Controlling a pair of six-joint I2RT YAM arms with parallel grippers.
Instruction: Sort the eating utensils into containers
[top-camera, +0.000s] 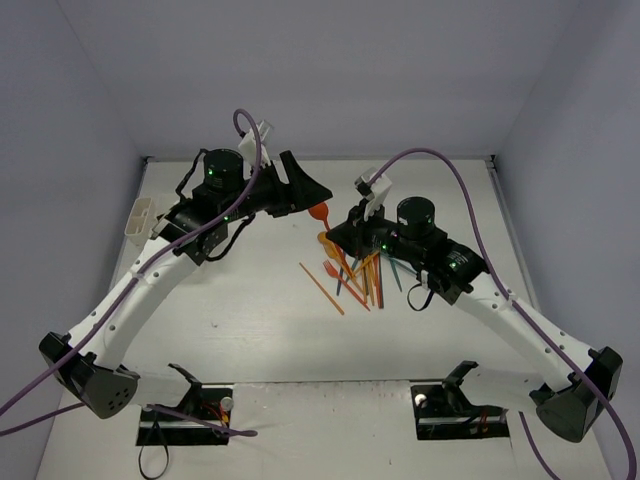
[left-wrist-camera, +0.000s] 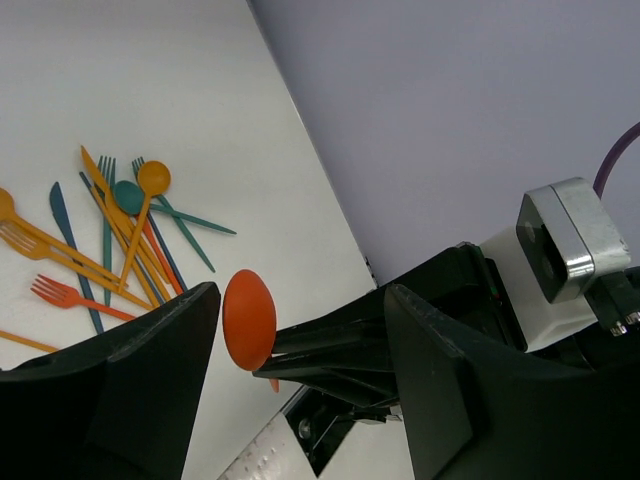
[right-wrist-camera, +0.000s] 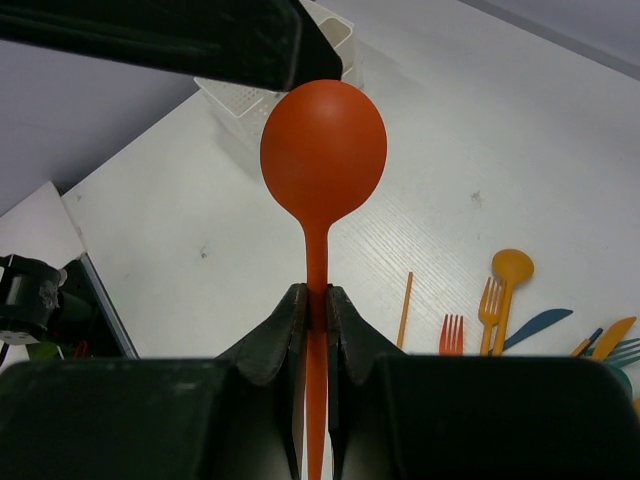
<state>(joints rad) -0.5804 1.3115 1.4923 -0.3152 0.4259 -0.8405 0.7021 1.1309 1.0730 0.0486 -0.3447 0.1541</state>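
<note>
My right gripper (right-wrist-camera: 316, 298) is shut on the handle of an orange spoon (right-wrist-camera: 323, 150) and holds it upright above the table. In the left wrist view the spoon's bowl (left-wrist-camera: 249, 320) sits between the fingers of my left gripper (left-wrist-camera: 300, 300), close to the left finger. That gripper is open and straddles the bowl and the right gripper's tips. From above, both grippers meet at the spoon (top-camera: 318, 211) in the table's middle. The other eating utensils (top-camera: 360, 275) lie in a loose pile beneath the right arm. The white container stands at the left edge.
The pile holds orange, yellow, teal and blue forks, spoons, knives and sticks (left-wrist-camera: 120, 230), with one orange stick (top-camera: 320, 288) lying apart to the left. Purple cables arch over both arms. A perforated white bin wall (right-wrist-camera: 245, 100) shows behind the held spoon.
</note>
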